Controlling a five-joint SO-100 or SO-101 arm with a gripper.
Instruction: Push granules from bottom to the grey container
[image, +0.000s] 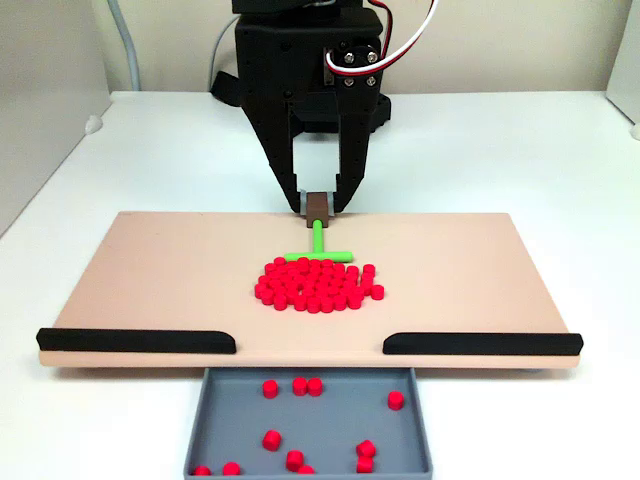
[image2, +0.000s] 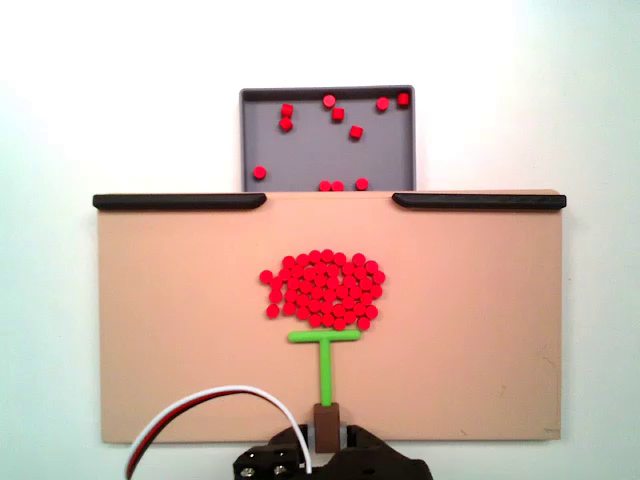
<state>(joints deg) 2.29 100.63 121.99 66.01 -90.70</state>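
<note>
A pile of red granules (image: 320, 284) (image2: 322, 288) lies in the middle of the tan board (image: 150, 270) (image2: 170, 320). The crossbar of a green T-shaped stick (image: 319, 251) (image2: 325, 350) rests against the pile's edge on the arm's side. My black gripper (image: 320, 208) (image2: 326, 432) is shut on the brown block at the stick's end, at the board's edge. The grey container (image: 225, 425) (image2: 300, 150) sits beyond the opposite edge, between two black strips, with several granules (image: 300, 386) (image2: 335, 112) scattered inside.
Two black strips (image: 135, 341) (image: 482, 344) line the board's edge beside the gap facing the container. A red, white and black cable (image2: 200, 415) loops from the arm. White tabletop (image: 560, 150) surrounds the board.
</note>
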